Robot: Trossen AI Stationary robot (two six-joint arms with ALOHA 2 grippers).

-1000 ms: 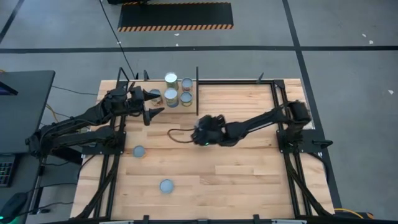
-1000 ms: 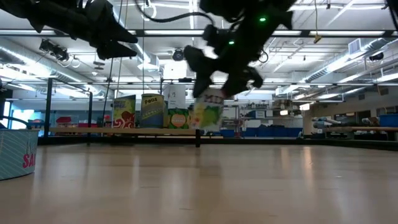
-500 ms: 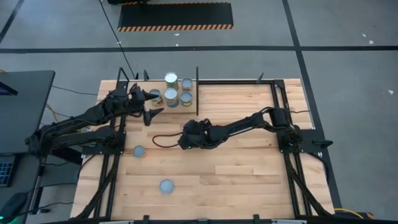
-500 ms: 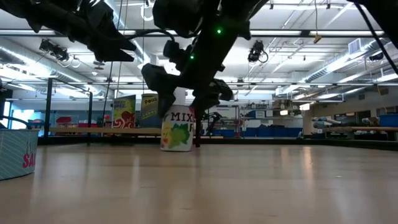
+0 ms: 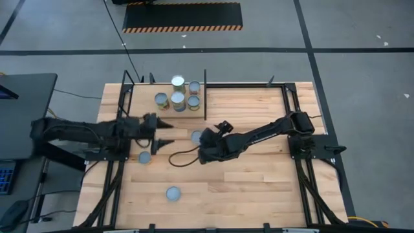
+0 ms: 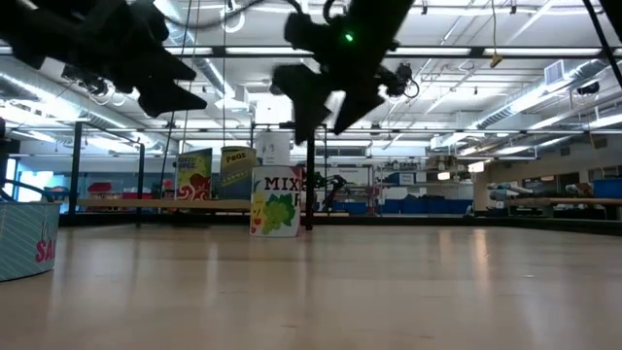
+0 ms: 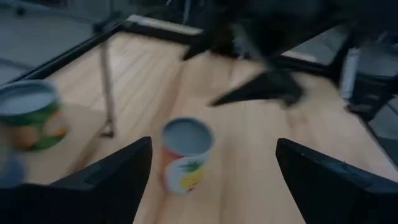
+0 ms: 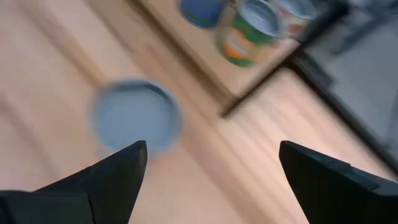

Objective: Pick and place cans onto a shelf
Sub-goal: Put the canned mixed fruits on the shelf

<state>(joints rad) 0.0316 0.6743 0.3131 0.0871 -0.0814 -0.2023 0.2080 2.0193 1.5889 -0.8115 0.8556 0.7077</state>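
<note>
Right gripper (image 5: 218, 131) fingers apart, empty, near small silver-topped tin (image 5: 196, 136) standing off the pale wood shelf (image 5: 173, 109). Left gripper (image 5: 160, 133) apart. Risk: probably clipping tin on retreat.

Grey floor (image 5: 362, 39) with black tape lines, striped hazard mat (image 5: 182, 17).

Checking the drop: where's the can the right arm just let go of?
In the high view the can stands upright on the table near its middle, just in front of the shelf corner post, beside the open right gripper, untouched.
</note>
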